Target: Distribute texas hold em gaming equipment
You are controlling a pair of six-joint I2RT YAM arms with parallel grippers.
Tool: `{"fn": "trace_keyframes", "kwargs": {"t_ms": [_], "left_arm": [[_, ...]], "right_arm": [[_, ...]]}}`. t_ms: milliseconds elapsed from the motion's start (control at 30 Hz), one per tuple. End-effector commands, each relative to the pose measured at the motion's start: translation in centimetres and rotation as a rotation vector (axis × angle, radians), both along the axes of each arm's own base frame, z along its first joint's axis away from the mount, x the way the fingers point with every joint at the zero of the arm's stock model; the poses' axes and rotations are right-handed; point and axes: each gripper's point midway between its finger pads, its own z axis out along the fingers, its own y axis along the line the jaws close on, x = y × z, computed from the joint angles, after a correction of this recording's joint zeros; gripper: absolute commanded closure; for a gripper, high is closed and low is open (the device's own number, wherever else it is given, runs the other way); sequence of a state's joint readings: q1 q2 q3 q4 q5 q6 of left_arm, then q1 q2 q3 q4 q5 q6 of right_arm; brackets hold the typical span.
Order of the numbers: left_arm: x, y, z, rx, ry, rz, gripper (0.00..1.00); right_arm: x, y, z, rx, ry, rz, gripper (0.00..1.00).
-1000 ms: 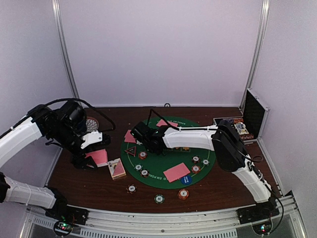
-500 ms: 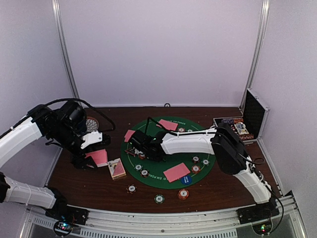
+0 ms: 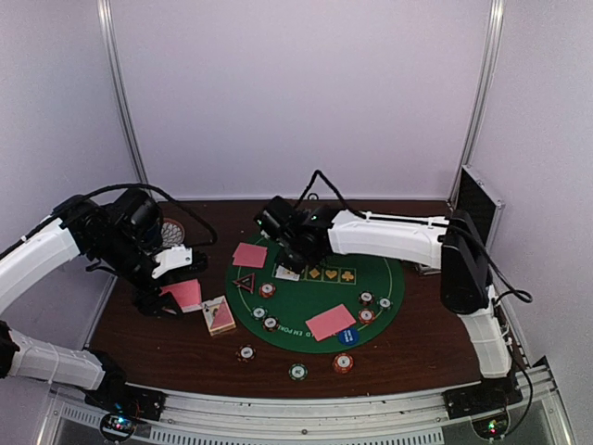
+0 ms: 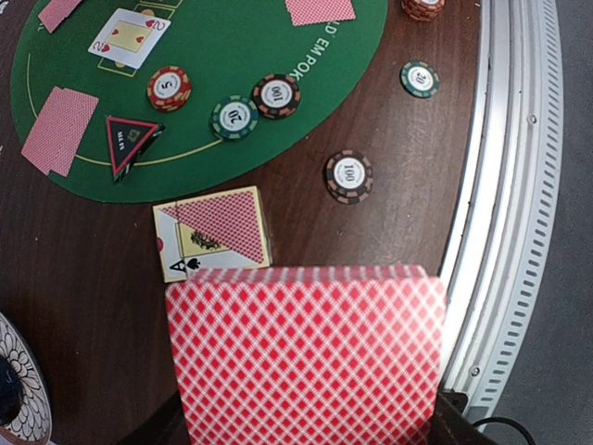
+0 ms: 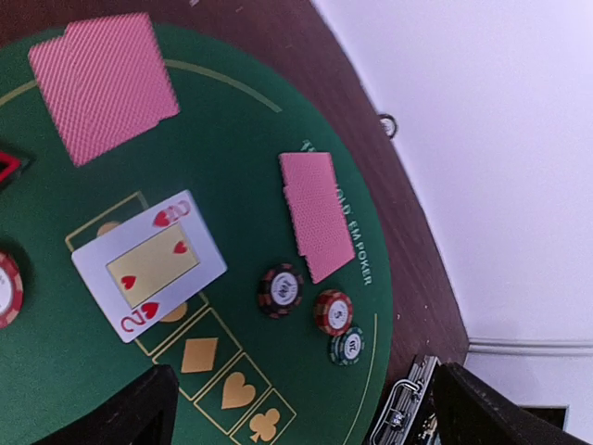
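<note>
The left claw (image 3: 178,298) grips the deck (image 4: 306,357), likely as dealing stock, while the right claw (image 3: 296,250) gapes open above the face-up two of hearts (image 5: 148,266).

- Top external: set high at the near edge, it looks down and forward over the whole table (image 3: 417,345) and green mat (image 3: 310,298).
- Left wrist: close and low, left of the mat.
- Right wrist: close above the mat's far half; all three views share the two of hearts (image 4: 130,39).

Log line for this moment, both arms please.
left gripper: shut on pink-backed card deck | right gripper: open, above face-up two-of-hearts card | card: flat on round green felt mat
</note>
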State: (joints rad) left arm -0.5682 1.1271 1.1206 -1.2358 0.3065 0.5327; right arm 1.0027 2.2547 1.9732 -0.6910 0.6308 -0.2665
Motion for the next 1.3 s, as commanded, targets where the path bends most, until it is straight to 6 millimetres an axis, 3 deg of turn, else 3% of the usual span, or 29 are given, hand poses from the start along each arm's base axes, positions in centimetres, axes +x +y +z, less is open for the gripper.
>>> {"fn": "trace_keyframes", "kwargs": {"t_ms": [0,267,433,567,667,900,1267], "left_arm": [[0.7,-0.5,1.3,-0.027,-0.034,-0.012,1.00],[0.8,-0.5,1.4,-0.027,-0.043,-0.013,1.00],[0.8,-0.5,1.5,-0.029,-0.044,-0.014,1.00],[0.8,-0.5,1.7,-0.031,-0.046,-0.014,1.00],[0.7,-0.5,1.8,-0.034,-0.045,-0.014,1.00],[0.7,-0.4,1.7,-0.030,-0.048,-0.015,1.00],[0.7,-0.5,1.8,-0.034,-0.045,-0.015,1.00]], "right_arm": [[0.5,-1.5,8.4,0.330,-0.092,-0.164,0.01],[-1.8,-0.9,9.5,0.705,0.159,-0.214,0.00],[-5.5,1.9,10.5,0.958,0.416,-0.164,0.01],[-8.4,4.7,11.2,1.264,0.732,-0.091,0.00],[-10.0,5.5,10.2,1.293,0.851,-0.133,0.00],[-15.0,9.9,9.0,1.347,1.089,-0.091,0.02],[-18.9,14.2,8.2,1.381,1.282,-0.036,0.06]]}}
